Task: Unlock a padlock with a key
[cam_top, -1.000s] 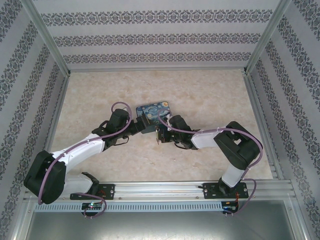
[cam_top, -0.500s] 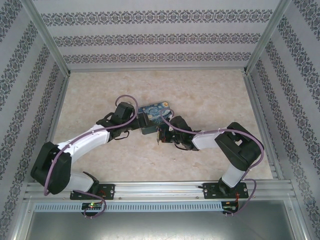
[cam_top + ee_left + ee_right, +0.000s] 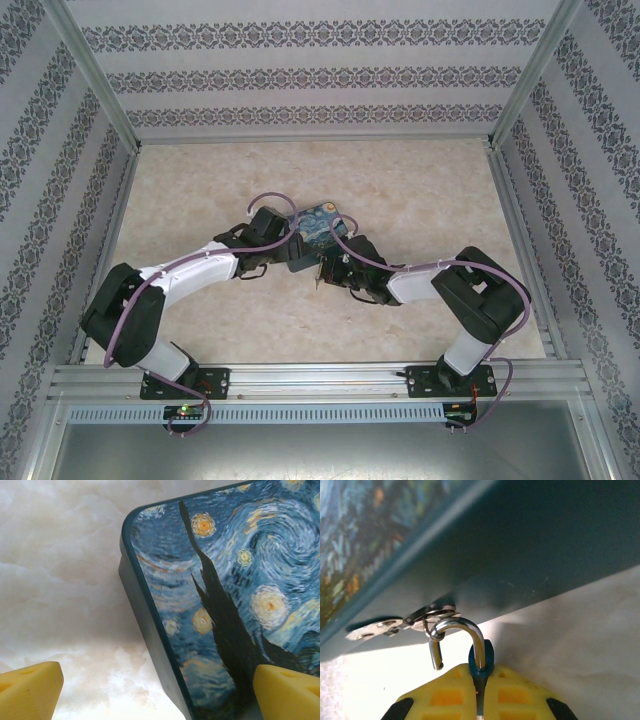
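The small rounded padlock box [image 3: 318, 222], with a Starry Night lid and teal sides, sits mid-way across the pale marbled tabletop [image 3: 200, 180]. The right gripper [image 3: 481, 680] pinches the tiny blue padlock below its silvery shackle [image 3: 462, 626]. The left gripper [image 3: 157, 692] gapes wide astride the box's corner, clamping nothing. Unbraced, the box could swivel under a twist and the padlock could slip.
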Action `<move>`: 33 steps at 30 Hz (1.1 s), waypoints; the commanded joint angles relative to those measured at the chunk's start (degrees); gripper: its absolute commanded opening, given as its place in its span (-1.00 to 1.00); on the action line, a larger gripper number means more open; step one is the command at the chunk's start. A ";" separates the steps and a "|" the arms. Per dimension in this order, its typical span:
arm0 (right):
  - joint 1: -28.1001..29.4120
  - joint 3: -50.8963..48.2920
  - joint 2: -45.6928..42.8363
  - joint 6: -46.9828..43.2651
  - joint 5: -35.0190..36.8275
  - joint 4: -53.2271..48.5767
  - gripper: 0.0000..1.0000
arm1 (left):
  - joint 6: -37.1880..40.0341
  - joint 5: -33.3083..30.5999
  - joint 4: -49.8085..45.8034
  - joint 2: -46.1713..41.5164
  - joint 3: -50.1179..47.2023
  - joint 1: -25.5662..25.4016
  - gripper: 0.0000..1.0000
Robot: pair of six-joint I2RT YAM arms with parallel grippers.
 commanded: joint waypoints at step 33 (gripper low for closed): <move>-13.79 8.22 0.76 -1.32 -13.30 -5.91 -1.00 | 0.50 0.16 -1.89 6.75 -3.28 -2.85 0.72</move>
